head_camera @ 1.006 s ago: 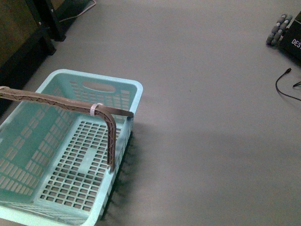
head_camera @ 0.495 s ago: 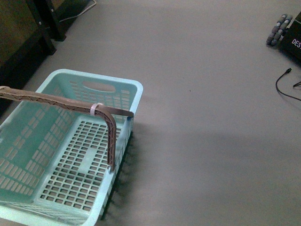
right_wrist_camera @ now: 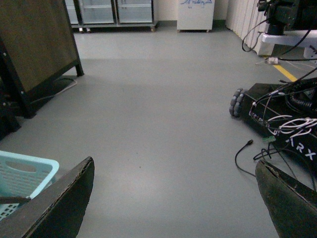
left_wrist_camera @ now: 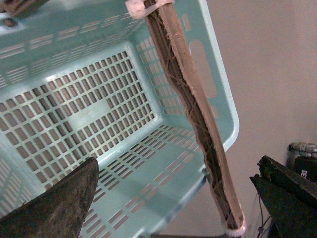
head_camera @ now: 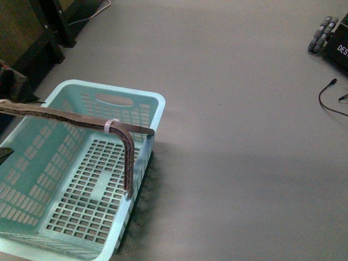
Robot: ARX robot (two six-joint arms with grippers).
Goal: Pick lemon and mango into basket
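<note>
- The basket (head_camera: 155,106) sits on the grey floor (head_camera: 234,141) at about 8 o'clock in the front view. It is empty, and its brown handle (head_camera: 65,117) stands raised across the opening.
- No view shows the lemon or the mango, so I cannot say where they lie.
- The left gripper (left_wrist_camera: 176,188) hangs over the basket with its jaws spread wide and nothing between them. The right gripper (right_wrist_camera: 173,198) is also wide open and empty, and faces out over bare floor.
- Risk: the handle runs right under the left jaws. An arm coming down here could snag it and drag or tip the basket. A fruit let go above it could strike the handle and bounce out onto the floor.
- Risk: both fruits are smooth, so a shallow pinch on either could slip. A dropped lemon would likely roll far on this flat floor.
- The left wrist view and the front view look down onto the slotted bottom and confirm that nothing lies inside.
- Only the right wrist view takes in the room: a dark cabinet (right_wrist_camera: 39,44), a wheeled cart (right_wrist_camera: 277,114) with loose cables, and just a corner of the basket.
- The front view shows most of the basket, with the cart's wheels at 2 o'clock.
</note>
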